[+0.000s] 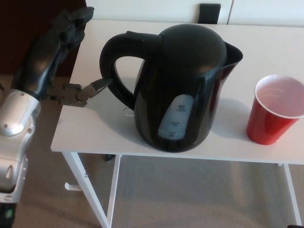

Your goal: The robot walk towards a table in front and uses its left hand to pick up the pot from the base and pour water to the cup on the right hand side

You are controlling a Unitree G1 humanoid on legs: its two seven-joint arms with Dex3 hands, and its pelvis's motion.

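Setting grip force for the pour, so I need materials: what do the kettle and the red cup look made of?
The kettle looks like glossy black plastic: smooth moulded body with soft reflections and a translucent water window. The cup looks like thin disposable plastic, red outside, white inside, with a rolled rim. Neither is certain from looks alone.

The rounded plastic kettle pot (183, 85) was glossy black all over, broken only by a pale, grey-white water window printed with small dark markings. The disposable plastic cup (274, 110) was bright red outside, with a white rim and a pinkish-white inside. The flat-topped table (85, 128) was plain white, legs included. The robot's left hand (59, 52) was black, its forearm silver-grey. The carpeted floor (190, 194) was dull beige.
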